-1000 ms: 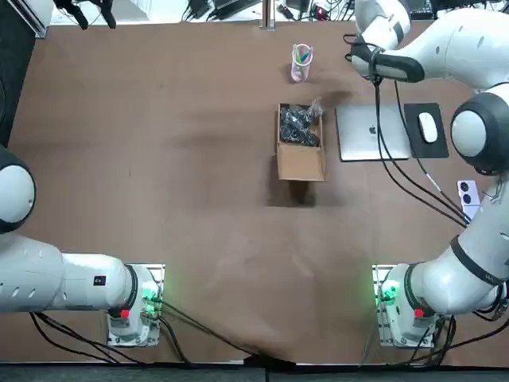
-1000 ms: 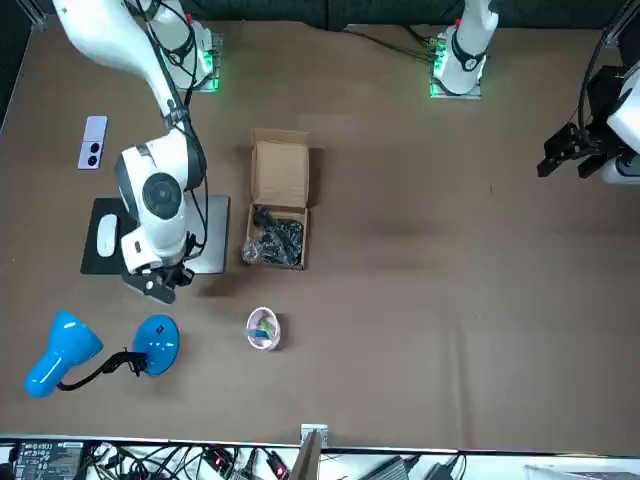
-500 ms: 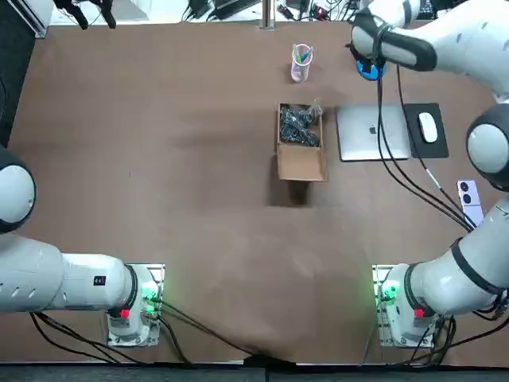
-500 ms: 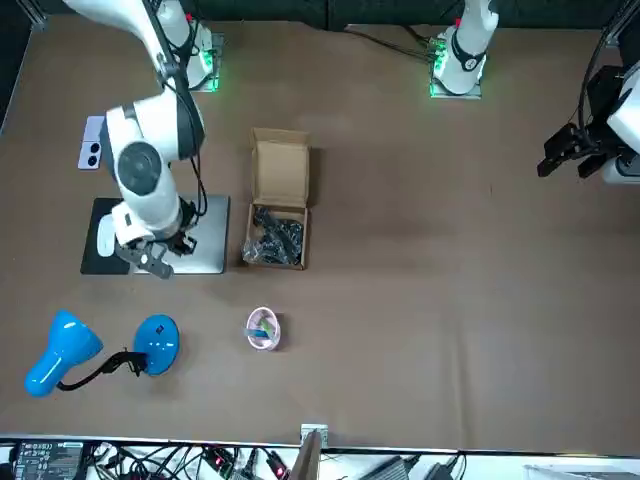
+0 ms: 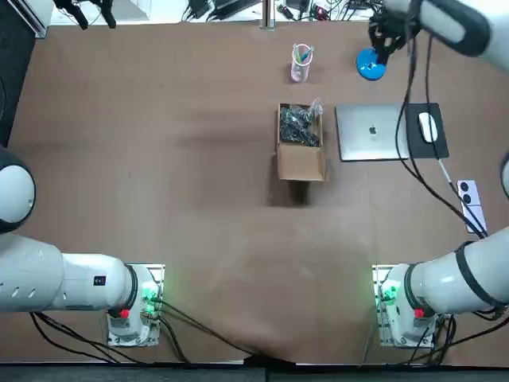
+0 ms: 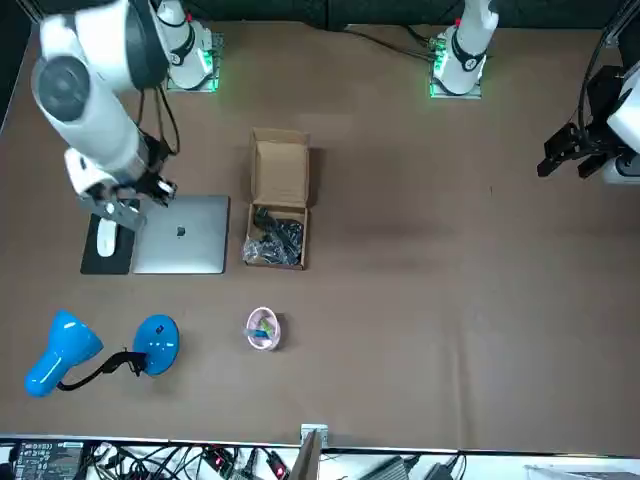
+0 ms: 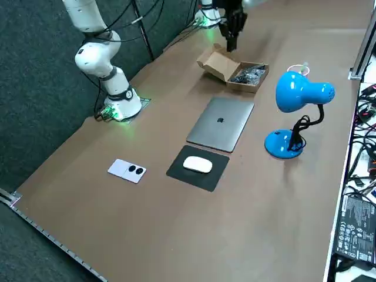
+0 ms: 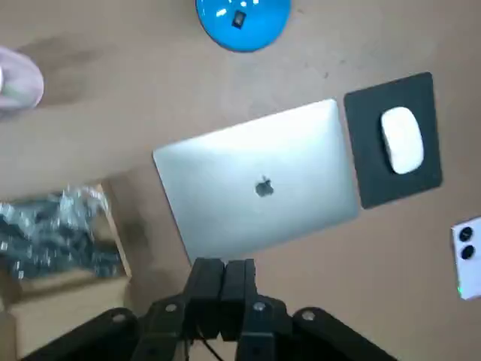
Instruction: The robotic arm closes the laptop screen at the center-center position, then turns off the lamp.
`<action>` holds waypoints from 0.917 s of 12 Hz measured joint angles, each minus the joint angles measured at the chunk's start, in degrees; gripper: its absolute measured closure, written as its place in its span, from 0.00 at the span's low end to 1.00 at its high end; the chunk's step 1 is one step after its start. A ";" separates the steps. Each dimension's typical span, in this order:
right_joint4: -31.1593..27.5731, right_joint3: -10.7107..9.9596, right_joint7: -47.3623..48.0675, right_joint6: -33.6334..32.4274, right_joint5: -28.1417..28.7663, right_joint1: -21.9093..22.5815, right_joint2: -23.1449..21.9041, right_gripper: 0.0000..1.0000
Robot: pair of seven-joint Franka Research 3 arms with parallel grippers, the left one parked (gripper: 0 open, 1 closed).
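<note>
Looking through the wrist camera, you see the right tool (image 8: 225, 265) with its two fingers pressed together and nothing between them. It hangs in the air well above the surface (image 5: 199, 223), touching nothing. The overhead view sets it by the far right edge near the lamp and the front view sets it over the mouse pad's corner, so you cannot fix the spot beneath it.

Laptop (image 5: 372, 132): silver, lid fully down, lying flat with the logo up, right of centre on the surface. At its right lies a black mouse pad (image 5: 417, 148) with a white mouse (image 5: 428, 126) on it. Pad and laptop sit edge to edge — touching or a hair apart, you cannot tell.

Lamp (image 7: 299, 93): blue, upright on its round base (image 5: 370, 65), which stands beyond the laptop's far edge and apart from it. A dark cord hangs along the neck. Whether it is lit you cannot tell.

Other items: an open cardboard box (image 5: 301, 159) stands just left of the laptop, with dark tangled parts (image 5: 299, 126) in its far half. A pink cup (image 5: 301, 64) stands beyond the box, level with the lamp base. A white phone (image 7: 127, 170) lies nearer the robot than the mouse pad, apart from it.
</note>
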 joint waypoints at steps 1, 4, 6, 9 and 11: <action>0.01 -0.68 -2.13 -1.93 0.98 -0.54 -1.64 0.97; 0.02 -3.99 -7.22 -5.99 3.22 -1.41 -4.95 0.82; 0.10 -6.22 -10.01 -7.40 4.55 -1.54 -5.77 0.59; 0.41 -9.13 -15.48 -7.72 5.88 -1.62 -6.55 0.24; 0.51 -10.95 -19.92 -7.78 5.95 -1.67 -7.41 0.01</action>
